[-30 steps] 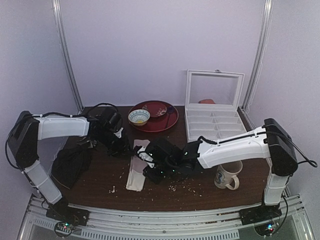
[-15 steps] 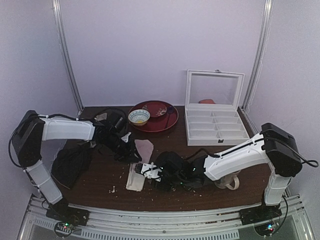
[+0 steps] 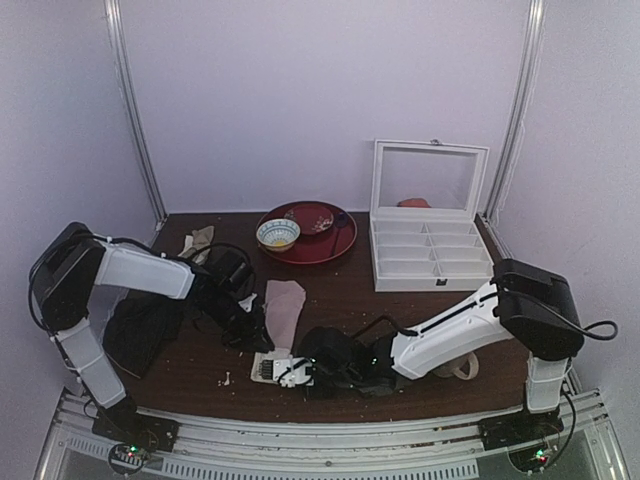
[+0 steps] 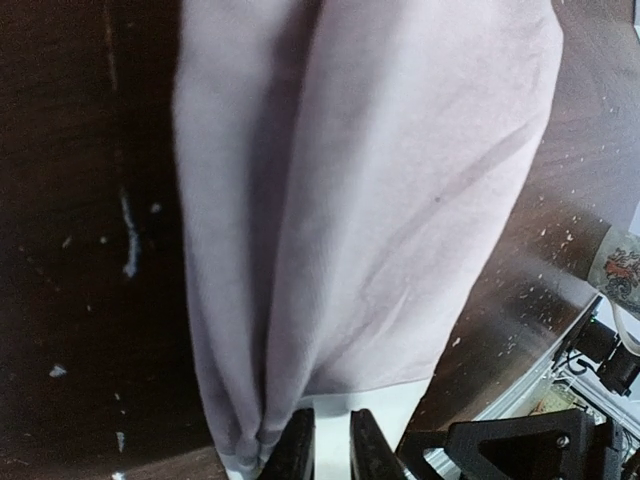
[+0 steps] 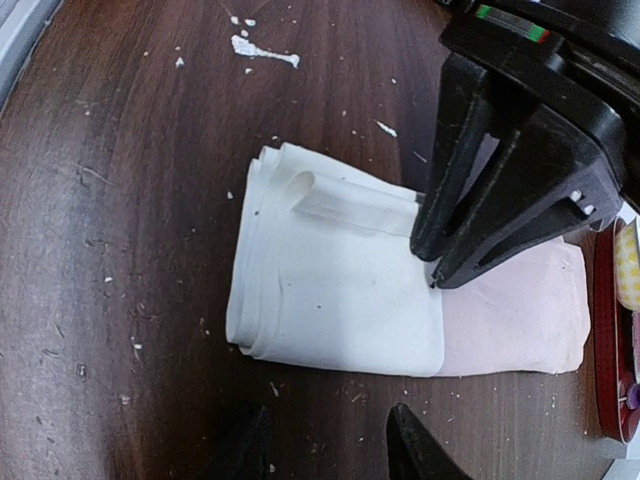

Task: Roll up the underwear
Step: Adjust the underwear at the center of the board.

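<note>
**Underwear near front edge, both grippers at its waistband end**

Pale pink thin-fabric underwear (image 3: 283, 310) lies on the dark brown wooden surface (image 3: 400, 310), left of centre and near the front edge, with its long axis running front to back. The whitish waistband end (image 5: 330, 300) faces the front and is folded over in several layers with the edges stacked. The pink part stretches back toward the round red plate (image 3: 318, 238).

Left gripper (image 5: 435, 272): jaws almost together, tips down on the fabric where whitish meets pink. The left wrist view shows only a thin slit between them, with whitish fabric behind it. Can't tell whether any fabric is pinched.

Right gripper (image 5: 330, 450): jaws apart and holding nothing, bare surface between the tips, just short of the layered waistband edge.

Also on the surface:
- crumpled black cloth (image 3: 140, 330), left of the left gripper
- small bowl (image 3: 277, 234) on the red plate
- white compartment box (image 3: 430, 250) at back right, lid up
- pale mug (image 3: 463, 367), mostly hidden behind the right arm
- crumbs scattered around
</note>
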Tool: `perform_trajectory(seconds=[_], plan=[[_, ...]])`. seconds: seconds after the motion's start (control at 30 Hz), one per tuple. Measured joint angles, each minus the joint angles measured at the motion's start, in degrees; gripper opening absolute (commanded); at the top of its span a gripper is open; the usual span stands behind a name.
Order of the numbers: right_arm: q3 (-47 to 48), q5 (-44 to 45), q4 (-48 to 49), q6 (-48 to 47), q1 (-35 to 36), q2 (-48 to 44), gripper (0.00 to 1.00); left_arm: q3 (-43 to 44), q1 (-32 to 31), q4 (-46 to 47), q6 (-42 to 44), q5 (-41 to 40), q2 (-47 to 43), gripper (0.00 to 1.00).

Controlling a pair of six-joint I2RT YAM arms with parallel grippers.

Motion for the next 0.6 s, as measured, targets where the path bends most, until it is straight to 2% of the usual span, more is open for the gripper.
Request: perform_trajectory(seconds=[0.3, 0.6], plan=[[1.2, 2.6, 4.0, -6.4, 1.0, 3.0, 0.38, -1.4, 0.0, 2.9, -1.4, 0.2, -0.5, 0.21], [1.6, 3.8, 6.1, -9.9, 1.7, 4.1, 0.38, 1.6, 0.3, 0.2, -1.4, -0.7, -3.4, 0.22]])
